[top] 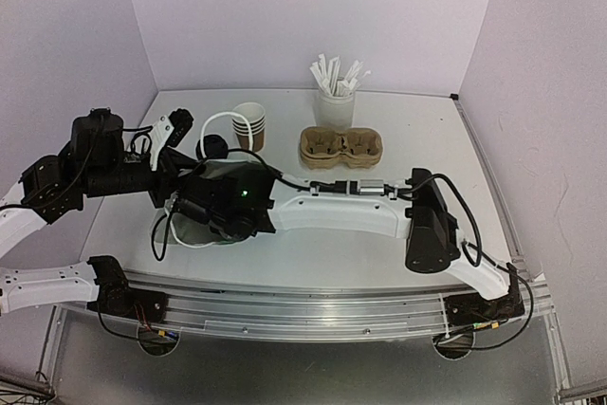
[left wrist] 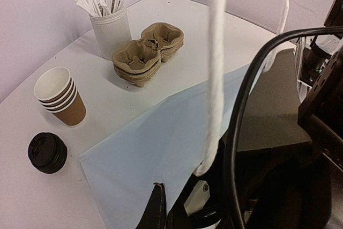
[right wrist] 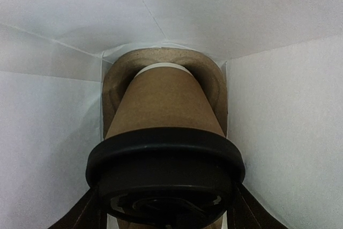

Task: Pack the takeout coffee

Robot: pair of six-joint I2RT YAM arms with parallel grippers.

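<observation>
- straw cup at the table's far edge, carrier stack just before it
- cup stack left of that, lids beside it
- lidded cup in a carrier inside the bag

Pale lilac walls, white tabletop, aluminium rail at near edge, even light

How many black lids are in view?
2. One black lid sits on the table beside the stacked cups, perhaps hiding more beneath it. A second lid caps the brown cup inside the white bag.
</observation>
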